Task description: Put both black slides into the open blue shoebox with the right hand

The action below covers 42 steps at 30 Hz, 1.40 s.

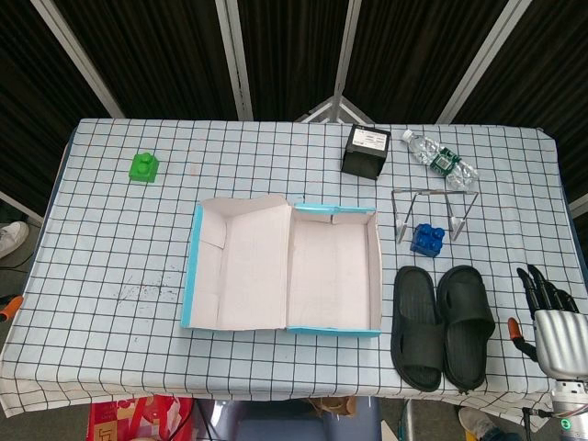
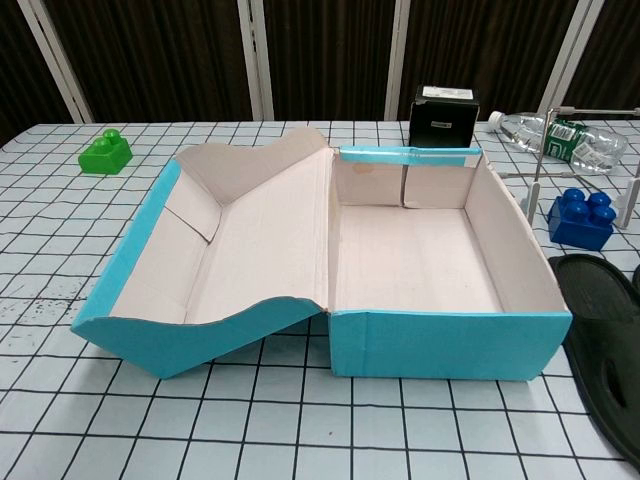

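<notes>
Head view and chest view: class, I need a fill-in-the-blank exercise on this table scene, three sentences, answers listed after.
1. The two black slides lie side by side on the table to the ____ of the blue shoebox in the head view.
2. The inside of the shoebox holds ____.
3. The blue toy brick sits under a bent ____ stand, while the right robot hand holds nothing.

Missing words: right; nothing; wire

open blue shoebox sits empty, lid flopped left; seemingly one black slide at right edge.
</notes>
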Available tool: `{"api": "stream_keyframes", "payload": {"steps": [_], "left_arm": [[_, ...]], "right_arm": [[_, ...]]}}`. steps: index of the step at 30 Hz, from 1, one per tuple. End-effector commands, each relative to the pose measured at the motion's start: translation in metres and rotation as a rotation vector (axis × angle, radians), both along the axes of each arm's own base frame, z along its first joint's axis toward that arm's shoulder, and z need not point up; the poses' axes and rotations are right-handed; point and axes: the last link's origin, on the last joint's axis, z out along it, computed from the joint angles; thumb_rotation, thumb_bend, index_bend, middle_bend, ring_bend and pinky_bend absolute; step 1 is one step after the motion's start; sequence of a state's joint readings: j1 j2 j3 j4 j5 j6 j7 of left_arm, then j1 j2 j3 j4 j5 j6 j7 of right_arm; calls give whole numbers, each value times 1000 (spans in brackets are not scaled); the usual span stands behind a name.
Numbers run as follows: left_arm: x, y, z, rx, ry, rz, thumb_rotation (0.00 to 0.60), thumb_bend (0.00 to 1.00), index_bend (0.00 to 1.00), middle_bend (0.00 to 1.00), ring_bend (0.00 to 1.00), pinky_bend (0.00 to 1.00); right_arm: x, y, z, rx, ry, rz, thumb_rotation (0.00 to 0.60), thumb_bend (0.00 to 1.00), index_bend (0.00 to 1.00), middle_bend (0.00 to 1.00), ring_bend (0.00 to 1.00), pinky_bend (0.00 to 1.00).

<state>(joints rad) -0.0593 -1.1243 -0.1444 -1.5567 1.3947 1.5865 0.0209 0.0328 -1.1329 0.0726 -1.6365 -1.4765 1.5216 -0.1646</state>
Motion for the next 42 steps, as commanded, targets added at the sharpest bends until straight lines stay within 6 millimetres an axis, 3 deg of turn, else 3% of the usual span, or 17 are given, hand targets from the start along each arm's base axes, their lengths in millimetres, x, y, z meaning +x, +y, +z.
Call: {"api": "stream_keyframes", "payload": {"steps": [1, 15, 22, 34, 42], "left_arm": [[0, 1, -1, -7, 2, 5, 600, 218, 100, 0, 0, 98], [4, 1, -9, -40, 16, -10, 600, 218, 100, 0, 0, 98], [7, 2, -15, -78, 3, -31, 600, 217, 99, 0, 0, 98], [3, -3, -6, -56, -17, -15, 600, 218, 98, 0, 0, 98], [3, -5, -5, -61, -24, -9, 600, 218, 98, 0, 0, 98]], "right_arm": [[0, 0, -1, 4, 7, -1, 600, 420, 68, 74, 181, 213], [1, 2, 0, 11, -15, -2, 600, 322, 68, 74, 181, 203], [5, 8, -12, 77, -6, 6, 600, 247, 68, 74, 177, 203], [25, 72, -48, 122, -39, -57, 600, 207, 68, 74, 174, 188], [31, 83, -72, 159, -12, -64, 600, 207, 68, 74, 174, 176]]}}
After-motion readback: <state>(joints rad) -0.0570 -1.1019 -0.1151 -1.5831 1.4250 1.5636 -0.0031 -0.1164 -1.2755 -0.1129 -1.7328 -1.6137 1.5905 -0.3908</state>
